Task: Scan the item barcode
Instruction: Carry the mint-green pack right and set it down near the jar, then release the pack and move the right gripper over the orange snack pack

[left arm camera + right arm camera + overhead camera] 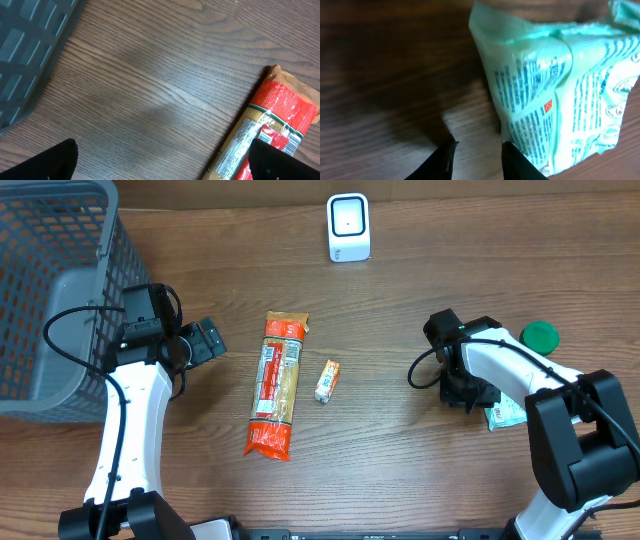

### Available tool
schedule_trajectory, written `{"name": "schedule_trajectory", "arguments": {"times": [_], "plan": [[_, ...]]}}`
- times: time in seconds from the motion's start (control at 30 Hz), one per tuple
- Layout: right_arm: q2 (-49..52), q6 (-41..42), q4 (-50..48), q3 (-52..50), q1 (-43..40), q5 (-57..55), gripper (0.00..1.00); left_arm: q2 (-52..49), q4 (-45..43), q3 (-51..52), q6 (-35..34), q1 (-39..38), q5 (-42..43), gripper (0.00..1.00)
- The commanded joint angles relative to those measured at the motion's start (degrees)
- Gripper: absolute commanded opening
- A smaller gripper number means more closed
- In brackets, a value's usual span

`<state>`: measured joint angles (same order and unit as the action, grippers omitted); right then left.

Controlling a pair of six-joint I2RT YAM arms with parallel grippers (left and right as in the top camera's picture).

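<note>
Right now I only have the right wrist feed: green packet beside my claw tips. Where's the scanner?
Observer: Overhead shows the white scanner at the far side, well to the left of your right claw.
Operator: Anything in between?
Observer: A red pasta pack and a small packet lie in the middle, side by side, not touching.
Operator: Left arm?
Observer: The left claw is open and empty. It sits between the grey basket and the pasta pack.
</note>
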<state>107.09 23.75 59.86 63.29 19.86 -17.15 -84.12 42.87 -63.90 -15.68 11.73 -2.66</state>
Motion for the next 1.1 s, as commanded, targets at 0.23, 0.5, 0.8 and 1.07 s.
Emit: {"name": "schedule_trajectory", "arguments": {"times": [0.23,0.5,0.8,1.07], "plan": [[0.2,3.5,-12.5,0.0,4.2,35.7,0.26,1.0,0.0,-0.3,0.9,-0.1,-0.5,1.0],[-3.5,11.1,-12.4,8.6,10.3,34.6,0.37,1.0,0.0,-0.3,0.9,-0.1,-0.5,1.0],[-4.3,15.7,-19.3,11.3,14.0,35.0,1.0,1.0,0.0,-0.3,0.9,-0.1,-0.5,1.0],[-4.3,24.0,-21.1,10.6,18.0,24.0,0.83,1.0,0.0,-0.3,0.9,-0.1,-0.5,1.0]]}}
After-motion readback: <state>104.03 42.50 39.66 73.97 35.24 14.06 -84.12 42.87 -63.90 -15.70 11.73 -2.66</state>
